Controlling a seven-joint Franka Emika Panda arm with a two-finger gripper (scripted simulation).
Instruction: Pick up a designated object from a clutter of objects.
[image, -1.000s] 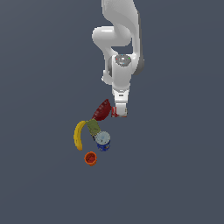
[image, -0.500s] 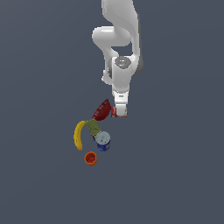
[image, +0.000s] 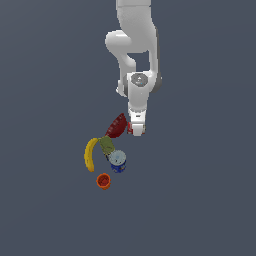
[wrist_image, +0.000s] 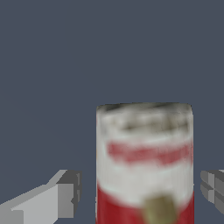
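Flat even simulator light, no cast shadows or glare, wrist view coarse and blurred up close, exterior view sharper

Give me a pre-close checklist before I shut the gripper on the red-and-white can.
1. Gripper open: ok, a finger shows on each side.
2. Red-and-white can between the fingers: ok in the wrist view.
3. Pads touching the can: not yet, gaps on both sides.
4. Can centred: not ok, it sits nearer one finger.
5. Dark red bowl clear of the fingers: cannot tell, it lies close beside the gripper in the exterior view.
6. Blue can out of the way: ok.
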